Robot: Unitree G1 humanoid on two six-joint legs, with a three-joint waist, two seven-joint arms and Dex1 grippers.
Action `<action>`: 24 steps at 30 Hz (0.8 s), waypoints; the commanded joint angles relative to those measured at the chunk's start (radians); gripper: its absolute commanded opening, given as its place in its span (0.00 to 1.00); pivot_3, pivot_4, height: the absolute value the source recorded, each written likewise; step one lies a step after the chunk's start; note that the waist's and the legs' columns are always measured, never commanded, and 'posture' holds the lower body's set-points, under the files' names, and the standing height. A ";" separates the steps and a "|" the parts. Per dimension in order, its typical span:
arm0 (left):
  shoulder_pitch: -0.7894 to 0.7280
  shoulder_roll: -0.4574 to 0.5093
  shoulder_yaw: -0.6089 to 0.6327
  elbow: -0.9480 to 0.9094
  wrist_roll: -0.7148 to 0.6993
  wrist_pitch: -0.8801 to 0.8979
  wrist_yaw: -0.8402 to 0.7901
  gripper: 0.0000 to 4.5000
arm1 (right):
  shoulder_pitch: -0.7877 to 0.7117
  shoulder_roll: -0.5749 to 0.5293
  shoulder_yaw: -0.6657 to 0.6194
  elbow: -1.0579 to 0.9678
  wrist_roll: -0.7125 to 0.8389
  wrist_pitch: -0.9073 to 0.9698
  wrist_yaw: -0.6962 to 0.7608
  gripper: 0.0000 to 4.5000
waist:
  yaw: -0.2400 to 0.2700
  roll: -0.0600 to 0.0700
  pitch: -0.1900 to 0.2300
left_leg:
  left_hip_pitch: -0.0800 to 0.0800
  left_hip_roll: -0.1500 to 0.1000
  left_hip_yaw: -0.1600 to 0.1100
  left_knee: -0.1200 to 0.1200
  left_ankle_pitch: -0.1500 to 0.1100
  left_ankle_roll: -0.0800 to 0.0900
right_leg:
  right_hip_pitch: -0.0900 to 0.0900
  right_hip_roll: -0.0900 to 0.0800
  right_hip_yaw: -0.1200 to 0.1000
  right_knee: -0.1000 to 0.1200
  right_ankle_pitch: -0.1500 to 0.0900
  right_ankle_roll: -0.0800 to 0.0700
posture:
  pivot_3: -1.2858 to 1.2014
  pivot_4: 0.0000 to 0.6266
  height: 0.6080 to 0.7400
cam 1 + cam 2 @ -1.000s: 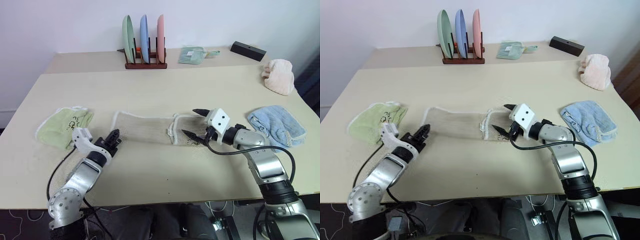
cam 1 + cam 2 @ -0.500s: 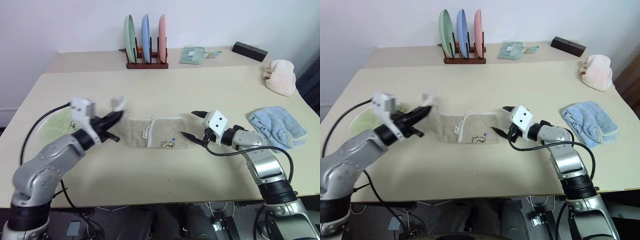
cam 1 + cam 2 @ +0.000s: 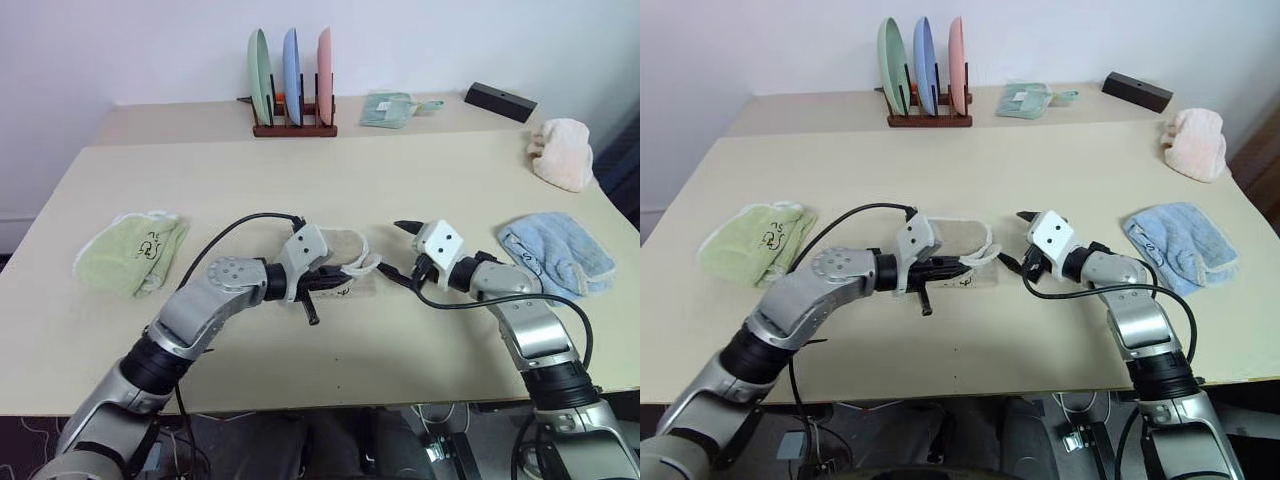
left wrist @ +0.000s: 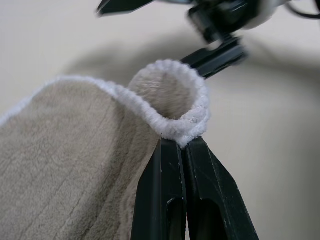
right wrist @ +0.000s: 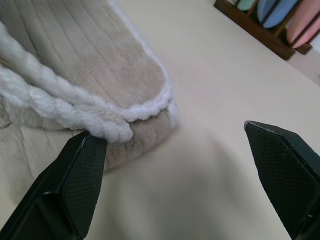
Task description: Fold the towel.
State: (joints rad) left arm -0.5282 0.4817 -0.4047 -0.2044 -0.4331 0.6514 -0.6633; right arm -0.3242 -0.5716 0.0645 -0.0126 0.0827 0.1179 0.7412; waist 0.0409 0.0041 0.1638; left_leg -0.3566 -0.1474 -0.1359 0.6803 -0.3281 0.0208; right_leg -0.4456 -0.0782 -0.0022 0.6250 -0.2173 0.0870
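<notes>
Left wrist view: your left gripper (image 4: 182,145) clenches the towel (image 4: 70,165) edge to fold it rightward; right gripper (image 5: 182,175) waits released.

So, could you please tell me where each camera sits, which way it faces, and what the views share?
Left eye view: on the head, looking forward and down over the table; both arms show, with the left end effector and right end effector.
Right eye view: beside it, same scene.
Left wrist view: on the left wrist, looking along shut fingers pinching the towel.
Right wrist view: on the right wrist, looking between open fingers at the towel's edge.
Shared: the towel appears in all views.
</notes>
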 commanded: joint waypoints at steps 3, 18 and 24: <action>0.015 -0.030 0.062 -0.051 -0.034 0.028 -0.038 0.20 | -0.004 -0.020 -0.032 -0.009 -0.009 -0.023 -0.020 0.99 | -0.005 0.000 0.000 | 0.000 0.000 0.000 -0.001 0.000 0.000 | -0.001 0.000 0.000 0.001 0.000 0.000 | 0.52 0.24 1.00; 0.028 -0.021 0.397 -0.014 0.057 -0.099 0.139 0.00 | -0.149 -0.072 -0.100 0.110 0.047 -0.009 0.007 0.22 | -0.002 0.000 0.000 | 0.000 0.000 0.000 0.000 0.000 0.000 | 0.000 0.000 0.000 0.001 0.000 0.000 | 0.52 0.24 1.00; 0.062 -0.037 0.285 -0.001 0.091 -0.085 0.072 0.00 | -0.188 0.078 -0.044 -0.102 0.242 0.271 0.027 0.01 | -0.001 0.000 0.000 | 0.000 0.001 0.000 0.000 0.000 0.000 | -0.001 0.000 0.000 0.001 0.000 0.000 | 0.52 0.24 1.00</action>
State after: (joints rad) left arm -0.4731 0.4491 -0.1054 -0.1800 -0.3378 0.5828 -0.5603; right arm -0.4978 -0.5098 0.0083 -0.0492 0.2813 0.3386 0.7656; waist 0.0396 0.0039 0.1641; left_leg -0.3568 -0.1468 -0.1359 0.6803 -0.3282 0.0208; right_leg -0.4462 -0.0781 -0.0023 0.6256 -0.2172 0.0870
